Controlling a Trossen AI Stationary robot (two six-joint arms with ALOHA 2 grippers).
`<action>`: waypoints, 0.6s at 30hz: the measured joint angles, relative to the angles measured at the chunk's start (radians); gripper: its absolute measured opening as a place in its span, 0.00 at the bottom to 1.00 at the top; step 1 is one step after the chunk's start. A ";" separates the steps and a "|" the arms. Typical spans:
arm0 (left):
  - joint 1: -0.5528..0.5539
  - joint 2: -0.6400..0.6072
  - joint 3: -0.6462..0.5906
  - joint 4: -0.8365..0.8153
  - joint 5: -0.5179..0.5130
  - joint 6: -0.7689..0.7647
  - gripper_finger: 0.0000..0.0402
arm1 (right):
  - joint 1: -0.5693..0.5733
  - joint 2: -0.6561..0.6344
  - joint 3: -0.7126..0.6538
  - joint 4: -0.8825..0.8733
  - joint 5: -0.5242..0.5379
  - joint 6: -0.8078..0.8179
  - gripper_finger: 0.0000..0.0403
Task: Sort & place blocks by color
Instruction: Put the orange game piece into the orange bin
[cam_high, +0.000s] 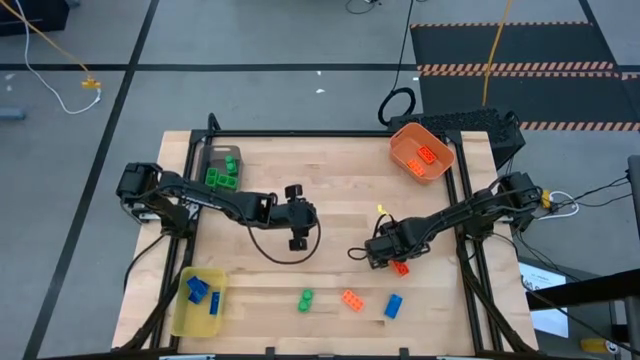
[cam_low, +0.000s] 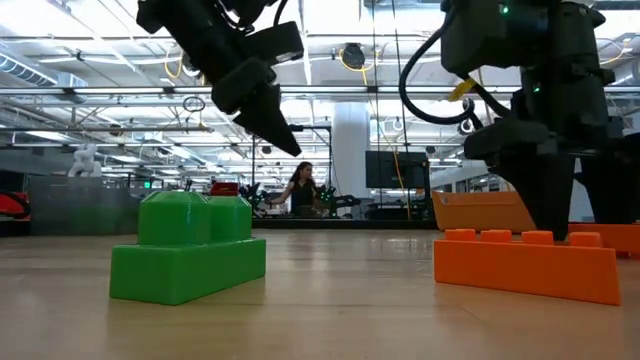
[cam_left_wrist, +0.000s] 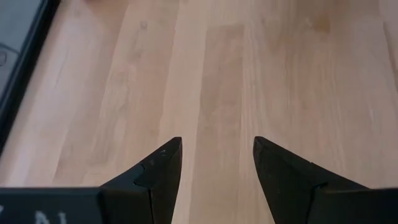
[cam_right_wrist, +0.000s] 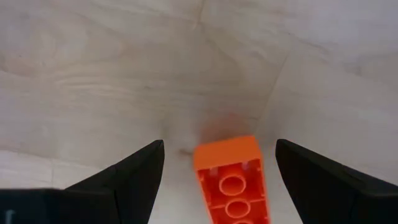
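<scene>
Surface (cam_high: 330, 200) of pale wood carries everything. Right claw (cam_right_wrist: 214, 165) hangs spread wide over an orange brick (cam_right_wrist: 231, 177) near the surface's middle, the brick between its fingers, not yet gripped. Left claw (cam_left_wrist: 216, 163) waits open, empty. The brick looks light, rigid and slick; its long flat sides seem best to pinch.

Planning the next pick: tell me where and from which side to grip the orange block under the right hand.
Grip the orange block across its two long side walls, coming straight down from above. In the right wrist view it lies flat between the open fingers of the right hand, which already straddle its narrow width. The long flat sides should give the pads better purchase than the short ends.
</scene>
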 joint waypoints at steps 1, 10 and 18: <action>0.003 0.000 0.000 0.012 0.000 0.012 0.50 | 0.000 0.000 0.000 -0.003 0.000 -0.011 0.74; 0.030 0.000 0.000 0.026 0.000 0.021 0.50 | 0.030 0.000 0.000 -0.107 -0.077 -0.137 0.74; 0.036 0.000 0.000 0.029 0.000 0.049 0.50 | 0.067 0.000 0.000 -0.116 -0.021 -0.209 0.69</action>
